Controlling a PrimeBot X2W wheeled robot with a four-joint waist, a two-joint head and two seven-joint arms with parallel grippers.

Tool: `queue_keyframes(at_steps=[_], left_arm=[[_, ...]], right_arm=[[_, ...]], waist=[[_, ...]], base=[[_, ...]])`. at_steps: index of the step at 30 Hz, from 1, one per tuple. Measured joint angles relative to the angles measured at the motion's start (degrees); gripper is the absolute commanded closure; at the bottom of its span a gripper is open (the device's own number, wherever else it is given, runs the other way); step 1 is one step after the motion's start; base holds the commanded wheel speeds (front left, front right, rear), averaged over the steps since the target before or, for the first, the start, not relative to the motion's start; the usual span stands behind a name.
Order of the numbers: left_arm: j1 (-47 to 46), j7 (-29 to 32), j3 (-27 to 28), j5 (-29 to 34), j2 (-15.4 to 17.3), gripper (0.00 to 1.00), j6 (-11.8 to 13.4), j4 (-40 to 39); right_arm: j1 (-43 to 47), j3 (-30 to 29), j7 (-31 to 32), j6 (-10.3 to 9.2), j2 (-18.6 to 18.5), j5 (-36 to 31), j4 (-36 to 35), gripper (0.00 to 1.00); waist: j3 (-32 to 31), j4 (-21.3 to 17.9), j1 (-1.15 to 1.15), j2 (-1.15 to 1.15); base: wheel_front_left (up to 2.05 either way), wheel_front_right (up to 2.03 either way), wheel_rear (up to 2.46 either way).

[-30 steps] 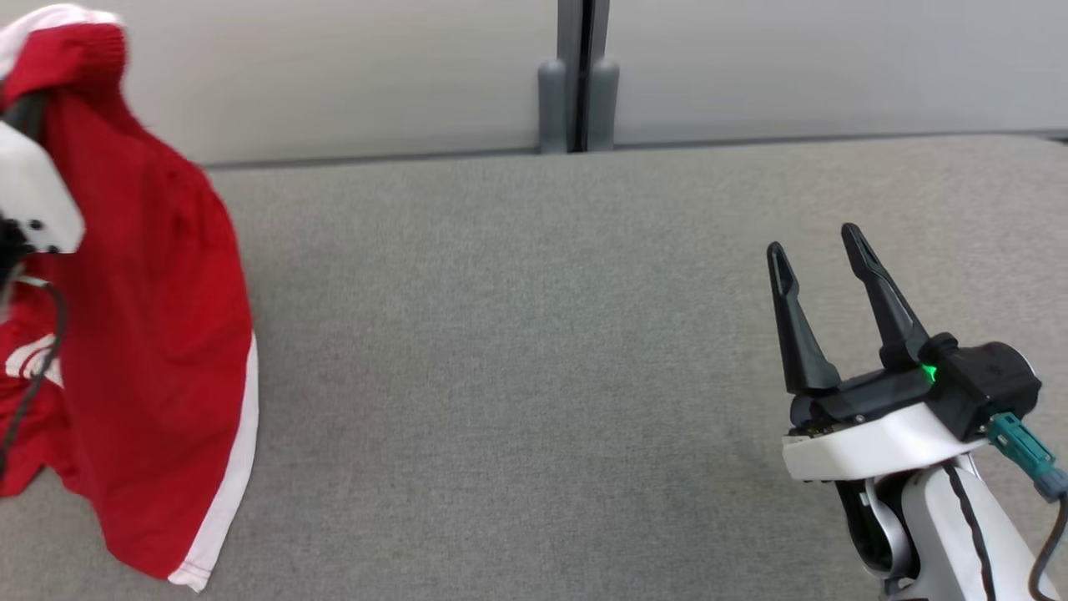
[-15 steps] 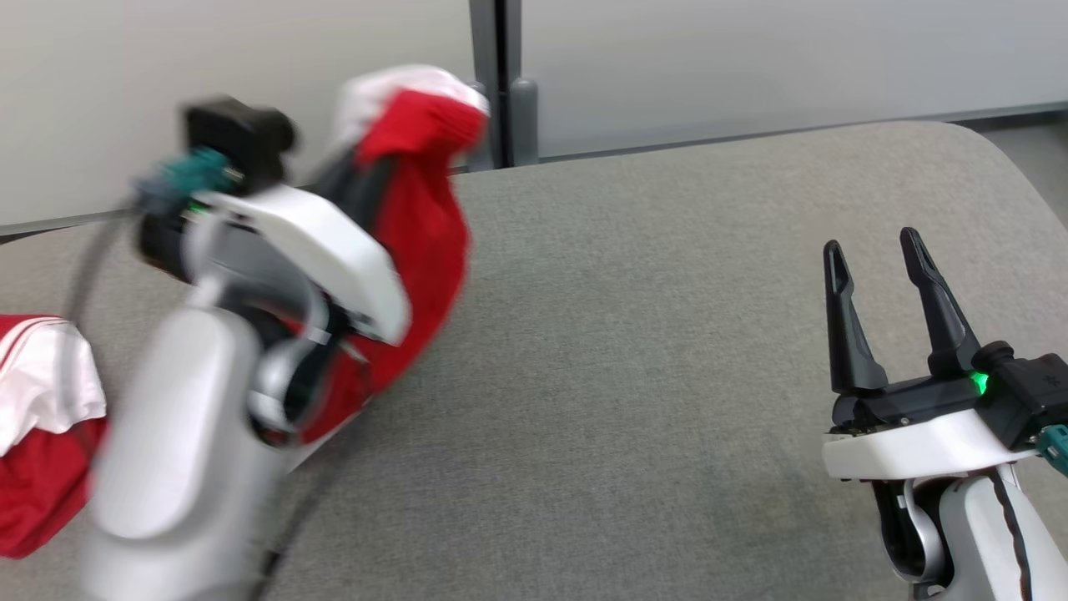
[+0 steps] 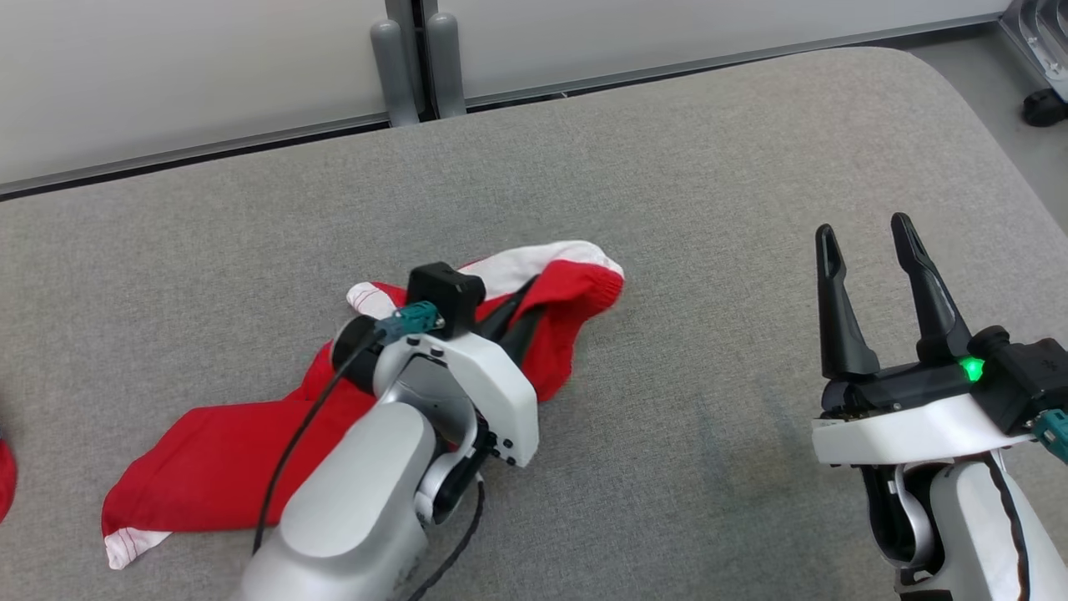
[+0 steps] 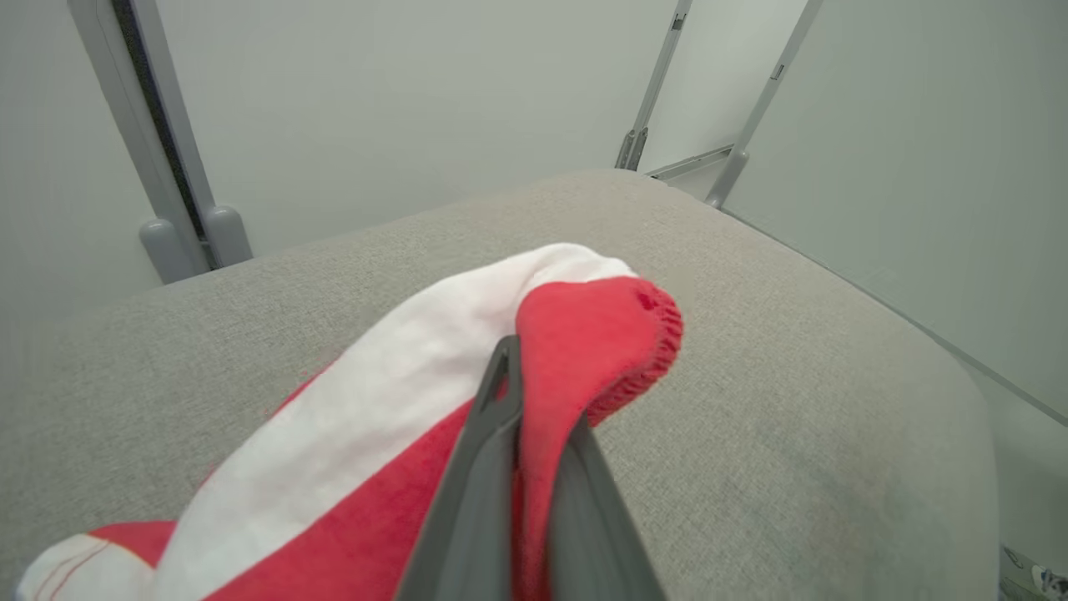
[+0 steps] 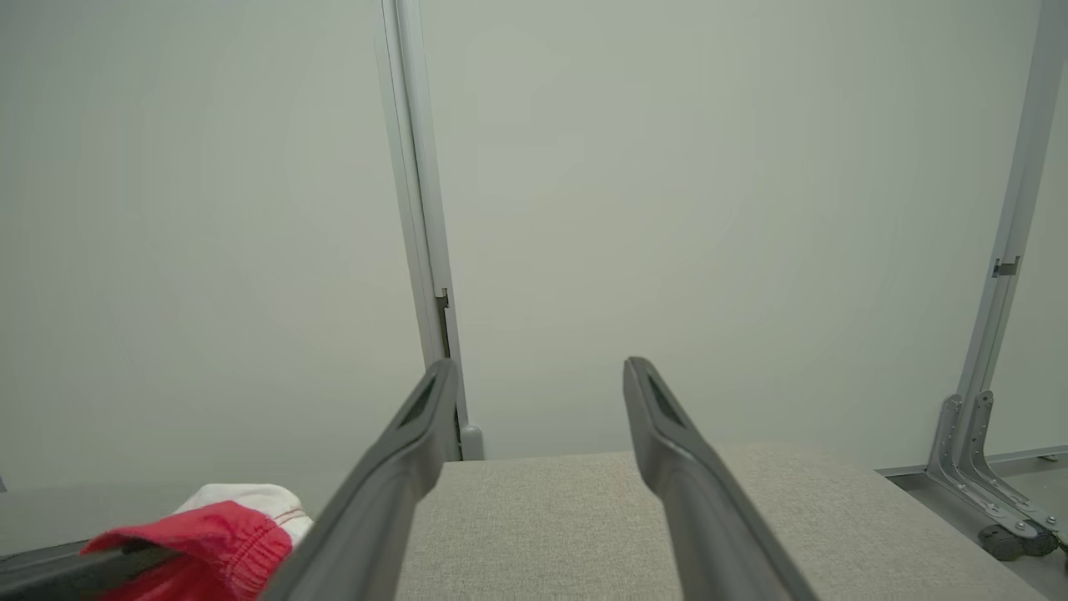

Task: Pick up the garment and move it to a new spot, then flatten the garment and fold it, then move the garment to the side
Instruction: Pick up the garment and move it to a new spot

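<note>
Red-and-white garment (image 3: 209, 476) is down on the grey tabletop (image 3: 709, 209) now, sprawled in front of the twin grey posts (image 3: 445, 71), on the robot's side of them. A second ago it was dangling in the air from the left hand, so I'd say the "move it to a new spot" part is basically done. Flattening looks like the next job, and it needs it. The thing is a bunched-up strip, not spread out at all.

Left to right: there's a sliver of something red (image 3: 3, 480) way left of the posts, cut off by the frame edge, no idea what it is. Then comes the garment's white-trimmed tail end. Then the left hand (image 3: 513, 317), pinched tight on the white-banded edge almost straight in front of the posts, and it hasn't let go. Its forearm covers the garment's middle, so I can't say how the cloth lies under there. Can't tell shorts from shirt either. Far right of the posts, the right hand (image 3: 863, 227) hovers over bare tabletop, fingers spread wide, holding nothing.
</note>
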Motion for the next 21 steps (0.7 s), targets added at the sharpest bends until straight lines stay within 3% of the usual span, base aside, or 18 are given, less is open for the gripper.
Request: queue_keyframes(at_steps=[2,3,4,8,15,18,21], left_arm=[[-1.0,-1.3,-3.8,-3.0,0.1,1.00,0.2,2.3],[-1.5,-1.7,-6.0,-4.0,0.0,0.54,0.2,3.3],[-1.9,-2.3,-7.9,-5.4,-0.2,0.00,0.3,4.3],[-3.8,-5.6,-14.0,-9.6,-0.1,0.00,1.1,7.3],[-4.4,-12.2,-13.4,-11.9,0.1,0.00,3.0,8.4],[-3.8,-14.9,-11.8,-11.7,2.4,0.00,4.6,6.3],[-1.1,-16.3,-9.1,-11.2,6.9,0.00,7.5,3.6]], right_arm=[[-0.2,0.0,0.0,0.00,0.2,0.1,0.3,0.00],[-0.3,0.1,0.0,0.00,0.2,0.1,0.6,0.00],[-0.4,0.2,0.0,0.00,0.3,0.2,1.0,0.00],[-0.6,-0.7,0.0,0.00,0.3,0.9,1.9,0.00],[0.8,-1.2,0.0,0.00,-0.4,1.2,3.7,0.00],[1.9,-1.0,0.0,0.00,-0.7,1.2,4.0,0.00],[2.8,-0.9,0.0,0.00,-0.8,1.2,4.4,0.00]], waist=[[0.5,-0.3,0.00,0.00],[0.7,-0.3,0.00,0.00],[0.6,-0.2,0.00,0.00],[0.1,1.1,0.00,0.00],[-2.6,4.5,0.00,0.00],[-4.3,6.0,0.00,0.00],[-6.0,7.3,0.00,0.00]], base=[[0.00,0.00,0.00],[0.00,0.00,0.00],[0.00,0.00,0.00],[0.00,0.00,0.00],[0.00,0.00,0.00],[0.00,0.00,0.00],[0.00,0.00,0.00]])
